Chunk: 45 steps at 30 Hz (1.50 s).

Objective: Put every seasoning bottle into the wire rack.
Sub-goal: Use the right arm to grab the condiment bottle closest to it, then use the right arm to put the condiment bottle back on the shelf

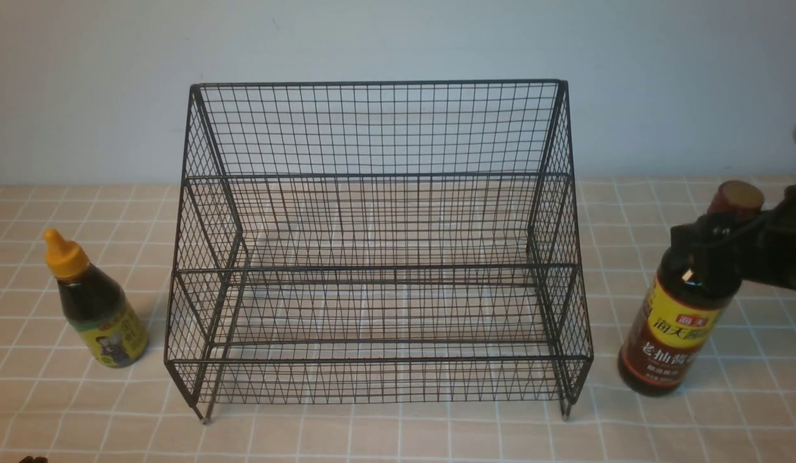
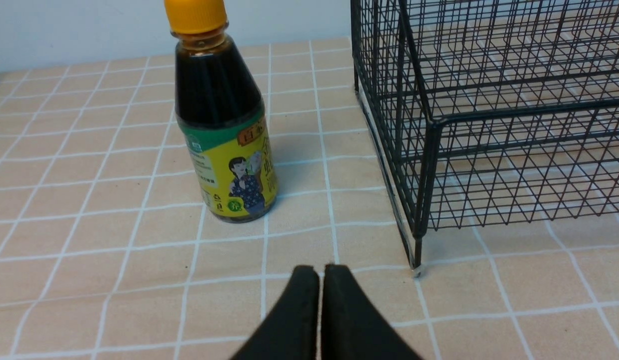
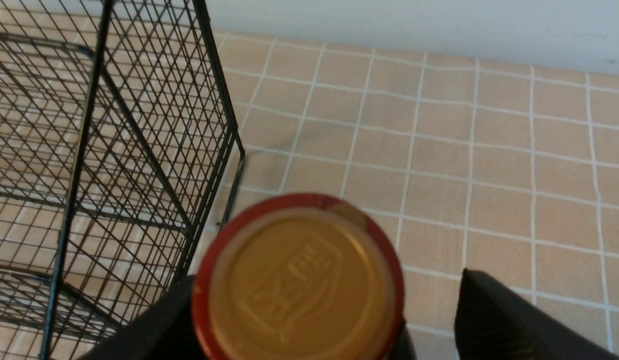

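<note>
Seasoning bottles both stand upright on the bench (image 1: 398, 437), outside the wire rack (image 1: 372, 267), one on each side of it. The rack sits mid-bench with its tall back toward the far edge by the wall. Its stepped tiers face the near edge, and through the mesh only the checked cloth shows. The short bottle (image 1: 99, 308) is on the left side, near the rack's front left foot but apart from it. Dark liquid fills it up to the orange-yellow cap, and a yellow label wraps its lower half. The tall bottle (image 1: 678, 328) stands toward the right edge, just beside the rack's front right corner and not touching the wire. It is dark inside, with a yellow-red label and a red-brown cap. The right tool (image 1: 703, 241) reaches in from the right at the tall bottle's neck. Its fingers are spread apart on either side of the cap, and the right wrist view shows a clear gap between one finger (image 3: 494, 315) and the cap. The left tool (image 2: 319, 272) hangs low over the bench near the front left foot of the rack, its two fingers pressed together on nothing, with the short bottle ahead of it.
</note>
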Tool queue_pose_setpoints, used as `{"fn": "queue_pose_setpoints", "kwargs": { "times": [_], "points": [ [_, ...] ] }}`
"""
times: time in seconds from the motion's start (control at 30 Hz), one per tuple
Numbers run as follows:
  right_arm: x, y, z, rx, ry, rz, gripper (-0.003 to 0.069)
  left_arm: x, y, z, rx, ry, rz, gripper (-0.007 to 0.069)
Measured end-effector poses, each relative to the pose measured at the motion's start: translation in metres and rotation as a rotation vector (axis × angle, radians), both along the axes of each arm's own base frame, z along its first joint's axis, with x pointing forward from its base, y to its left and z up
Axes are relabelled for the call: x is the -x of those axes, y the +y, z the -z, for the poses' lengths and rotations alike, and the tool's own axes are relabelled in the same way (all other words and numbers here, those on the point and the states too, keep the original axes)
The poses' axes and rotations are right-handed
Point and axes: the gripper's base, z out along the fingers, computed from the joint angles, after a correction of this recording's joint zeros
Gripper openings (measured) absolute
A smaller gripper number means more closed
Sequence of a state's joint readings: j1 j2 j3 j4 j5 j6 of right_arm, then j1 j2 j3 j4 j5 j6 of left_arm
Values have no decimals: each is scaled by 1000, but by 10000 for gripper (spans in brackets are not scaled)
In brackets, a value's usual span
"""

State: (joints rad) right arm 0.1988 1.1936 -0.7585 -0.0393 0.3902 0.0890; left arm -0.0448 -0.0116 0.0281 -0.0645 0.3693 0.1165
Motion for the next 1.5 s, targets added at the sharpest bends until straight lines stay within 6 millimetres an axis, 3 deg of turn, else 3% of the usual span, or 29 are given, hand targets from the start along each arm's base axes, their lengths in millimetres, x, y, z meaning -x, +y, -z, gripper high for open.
{"fn": "queue_pose_setpoints", "kwargs": {
  "times": [0.03, 0.13, 0.17, 0.23, 0.43, 0.63, 0.7, 0.73, 0.87, 0.9, 0.93, 1.03, 1.13, 1.27, 1.47, 1.5],
  "points": [
    [0, 0, 0, 0, 1, 0, 559, 0, 0, 0, 0, 0, 0, -7],
    [-2, 1, 1, 0, -1, -1, 411, 0, 0, 0, 0, 0, 0, -7],
    [-2, 1, 2, 0, 0, -1, 398, 0, 0, 0, 0, 0, 0, -7],
    [-3, 1, 1, -2, -7, -1, 272, 0, 0, 0, 0, 0, 0, -7],
    [-3, 1, 0, 8, -14, -10, 289, 0, 0, 0, 0, 0, 0, -7],
    [11, -2, -13, 43, -36, -33, 289, 0, 0, 0, 0, 0, 0, -7],
    [20, -5, -37, 45, -83, -36, 289, 0, 0, 0, 0, 0, 0, -7],
    [21, -5, -39, 45, -87, -35, 289, 0, 0, 0, 0, 0, 0, -7],
    [36, -8, -101, 25, -198, -27, 289, 0, 0, 0, 0, 0, 0, -7],
    [36, -8, -101, 25, -198, -27, 289, 0, 0, 0, 0, 0, 0, -7],
    [43, -8, -126, 8, -244, -35, 289, 0, 0, 0, 0, 0, 0, -7],
    [48, -6, -150, -16, -292, -64, 289, 0, 0, 0, 0, 0, 0, -7],
    [54, 5, -174, -60, -353, -155, 289, 0, 0, 0, 0, 0, 0, -7],
    [55, 29, -189, -157, -398, -305, 289, 0, 0, 0, 0, 0, 0, -7],
    [29, 79, -174, -251, -379, -495, 289, 0, 0, 0, 0, 0, 0, -7],
    [28, 79, -173, -255, -377, -492, 289, 0, 0, 0, 0, 0, 0, -7]
  ]
}}
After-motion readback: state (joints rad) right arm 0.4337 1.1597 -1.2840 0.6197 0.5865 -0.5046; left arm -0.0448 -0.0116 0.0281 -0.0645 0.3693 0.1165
